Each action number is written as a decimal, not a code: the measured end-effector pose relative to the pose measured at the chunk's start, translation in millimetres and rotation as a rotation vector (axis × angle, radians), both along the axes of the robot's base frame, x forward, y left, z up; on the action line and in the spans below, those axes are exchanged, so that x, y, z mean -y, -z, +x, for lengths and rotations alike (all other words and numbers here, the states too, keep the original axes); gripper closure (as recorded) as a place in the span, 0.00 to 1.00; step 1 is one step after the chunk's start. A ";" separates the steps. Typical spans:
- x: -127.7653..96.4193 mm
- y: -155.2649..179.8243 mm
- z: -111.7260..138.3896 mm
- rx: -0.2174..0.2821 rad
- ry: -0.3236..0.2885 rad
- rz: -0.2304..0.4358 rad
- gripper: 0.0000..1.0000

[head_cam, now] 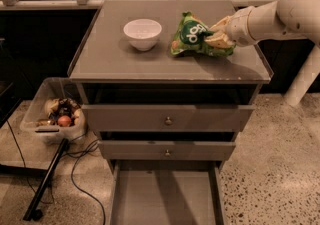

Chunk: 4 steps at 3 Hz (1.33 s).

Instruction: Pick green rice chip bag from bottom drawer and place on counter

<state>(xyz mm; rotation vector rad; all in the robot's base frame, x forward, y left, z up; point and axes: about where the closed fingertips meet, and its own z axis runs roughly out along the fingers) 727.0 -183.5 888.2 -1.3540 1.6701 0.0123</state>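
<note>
Green rice chip bag [192,34] is seen lying on the counter [110,64], in its right half towards the back, with the round dark logo turned up and to the left and orange-tan patches shown at its lower edges. The gripper [219,38] is placed against the right end of the bag, touching it from the right; whether the bag is clasped or let go cannot be told. The pale arm [270,14] is stretched in from the upper right, above the right rim of the counter. A white bowl [142,33] is set upright on the counter, left of the bag and apart from it. Below, the two upper drawers, the top drawer [200,118] and the middle drawer [135,150], are pulled out slightly, each fitted with a small round knob. The bottom drawer [165,199] is pulled out far, and its flat grey floor is shown bare. On the speckled floor [270,169] at the left, a clear plastic bin [37,119] with mixed items is placed beside the cabinet, and a dark cable [82,174] is laid near it.
</note>
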 end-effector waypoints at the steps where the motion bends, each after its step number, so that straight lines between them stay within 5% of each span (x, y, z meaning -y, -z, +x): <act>1: 0.0 0.0 0.0 0.000 0.000 0.000 0.36; 2: -0.1 0.0 0.0 0.000 0.000 0.000 0.13; 3: -0.1 0.1 0.0 0.000 0.000 0.000 0.00; 4: -0.1 0.1 0.0 0.000 0.000 0.000 0.00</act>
